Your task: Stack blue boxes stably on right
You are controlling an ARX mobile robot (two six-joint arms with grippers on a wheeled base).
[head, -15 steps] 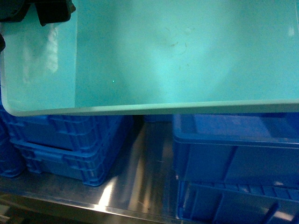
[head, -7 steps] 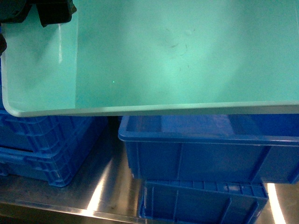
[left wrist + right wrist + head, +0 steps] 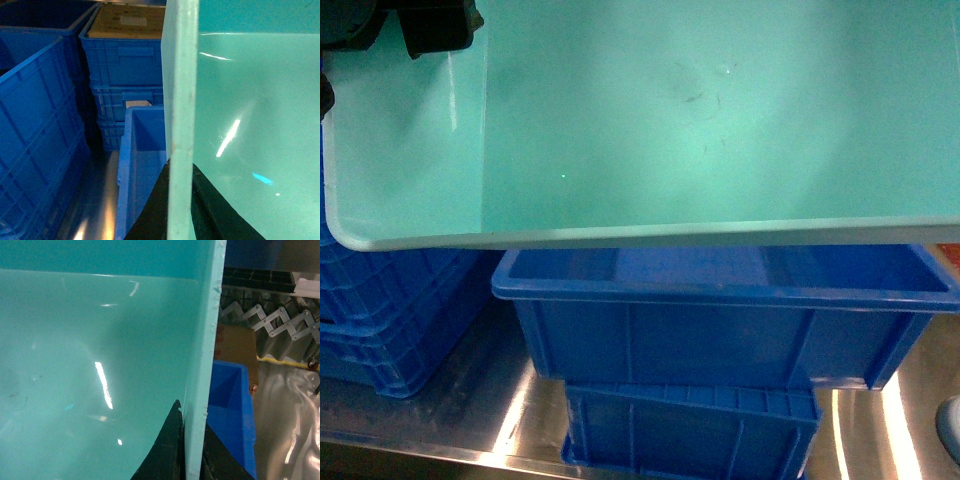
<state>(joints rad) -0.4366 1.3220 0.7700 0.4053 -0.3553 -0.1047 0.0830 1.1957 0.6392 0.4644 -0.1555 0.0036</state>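
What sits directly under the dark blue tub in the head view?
The dark blue tub rests on a ribbed blue crate, which stands on the metal table. The held turquoise tub hides part of the dark tub, and the crate's contents are covered.

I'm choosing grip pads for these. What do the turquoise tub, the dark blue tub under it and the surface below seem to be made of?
Turquoise tub: likely smooth, glossy moulded plastic, showing sharp highlights. Dark blue tub: probably similar plastic, duller, with moulded ribs. Surface: apparently brushed metal, streaky reflections.

Turquoise tub (image 3: 720, 120) above dark blue tub (image 3: 720, 330) on ribbed crate (image 3: 690, 435)
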